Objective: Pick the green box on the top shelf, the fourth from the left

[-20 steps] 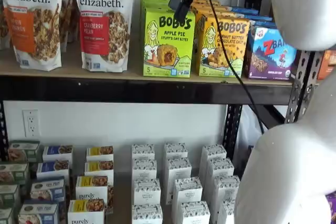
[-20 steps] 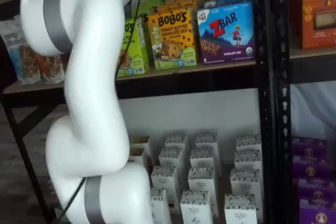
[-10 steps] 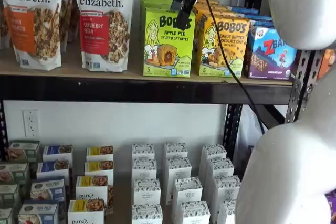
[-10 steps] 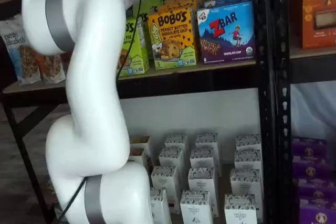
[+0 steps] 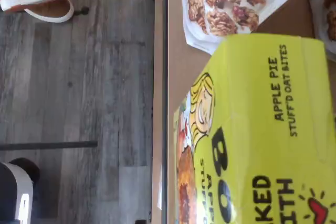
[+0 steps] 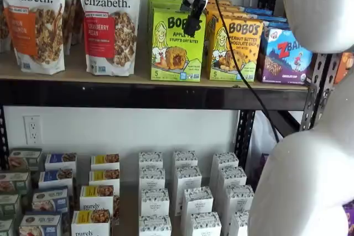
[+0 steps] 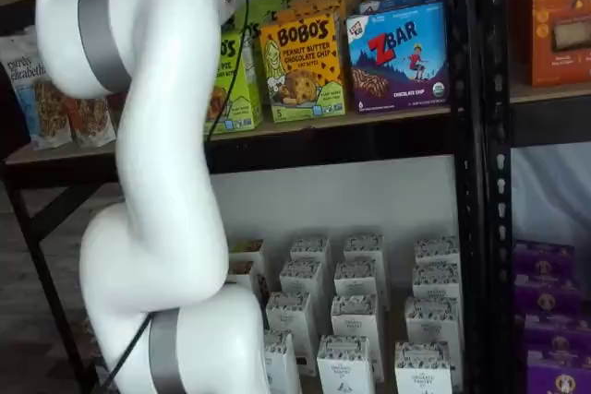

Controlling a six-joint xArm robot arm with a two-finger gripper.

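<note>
Fingers [image 6: 192,25] hang spread wide and empty before the green box [image 6: 176,45], which stands on the top shelf [image 6: 138,95] beside the yellow-orange box [image 6: 235,50]. Descending off-centre, one finger could strike that neighbour or tip the carton backward.

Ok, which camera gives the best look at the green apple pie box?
A shelf view shows the green box best: its whole front faces the camera, with only the hand crossing its upper edge. The wrist view shows just part of its top and front, close up. In the remaining shelf view, the arm hides most of it.
</note>
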